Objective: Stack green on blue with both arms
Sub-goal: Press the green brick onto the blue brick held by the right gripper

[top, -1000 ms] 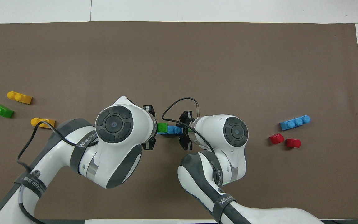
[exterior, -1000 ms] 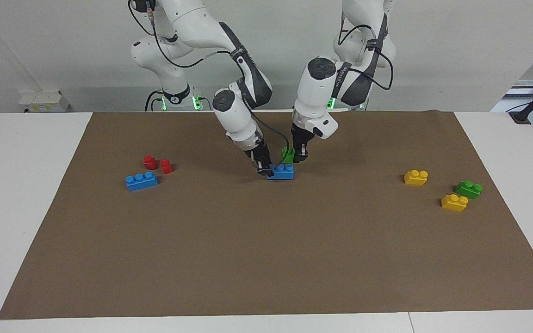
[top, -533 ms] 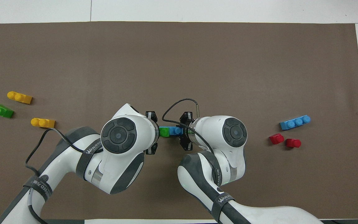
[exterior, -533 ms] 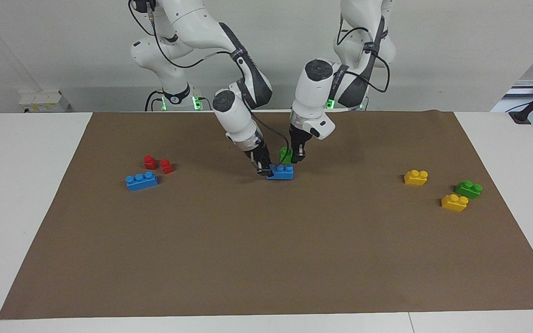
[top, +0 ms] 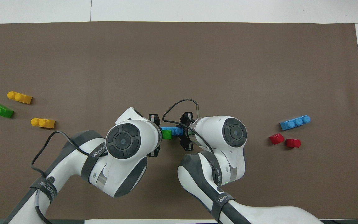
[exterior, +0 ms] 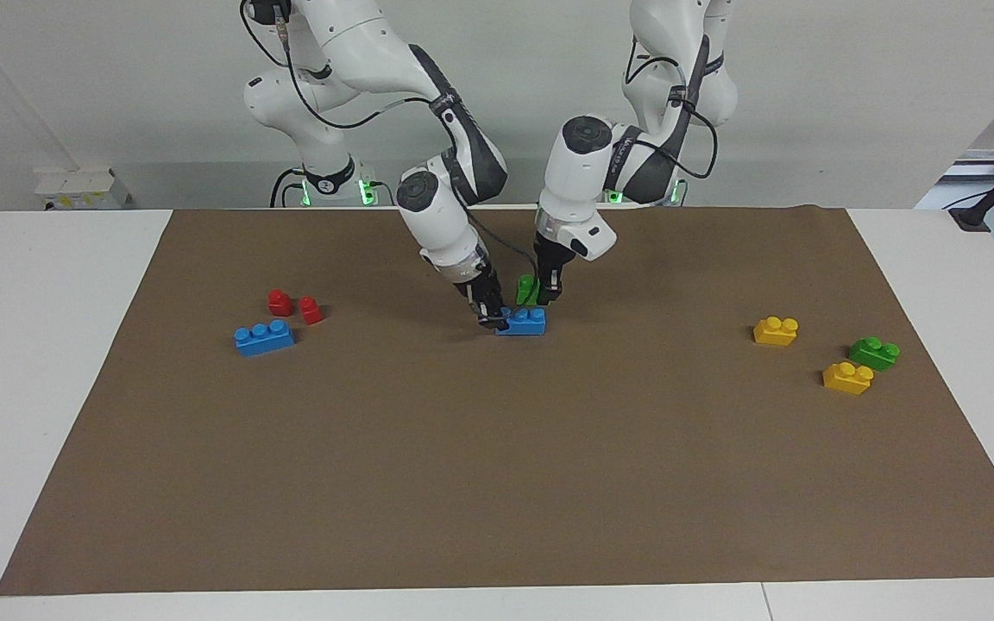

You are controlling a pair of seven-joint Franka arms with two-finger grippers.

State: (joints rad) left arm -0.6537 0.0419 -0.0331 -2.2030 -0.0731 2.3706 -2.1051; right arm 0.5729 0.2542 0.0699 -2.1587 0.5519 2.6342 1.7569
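While both arms work at mid-mat, going across the facing view from the right arm's end of the table: two small red bricks (exterior: 294,306) sit side by side on the brown mat (exterior: 497,483), w/ a spare blue brick (exterior: 265,337) just beside them, slightly farther from the robots. Next comes the right gripper (exterior: 492,318), down at mat level w/ fingers clamped on the end of the blue brick (exterior: 523,322) that lies flat on the mat near the middle. Right beside it the left gripper (exterior: 546,297) hangs w/ fingers closed on the green brick (exterior: 527,287), which sits up off the mat, over the blue brick's edge nearer the robots; can't tell if green touches blue yet. In the overhead view the green brick (top: 167,134) shows btwn the two wrists, overlapping the blue brick (top: 172,130) at the end toward the left arm. Well apart, toward the left arm's end of the table: a yellow brick (exterior: 776,330), then another yellow brick (exterior: 847,378) farther from the robots, and a second green brick (exterior: 874,353) just beside that one, all resting on the mat
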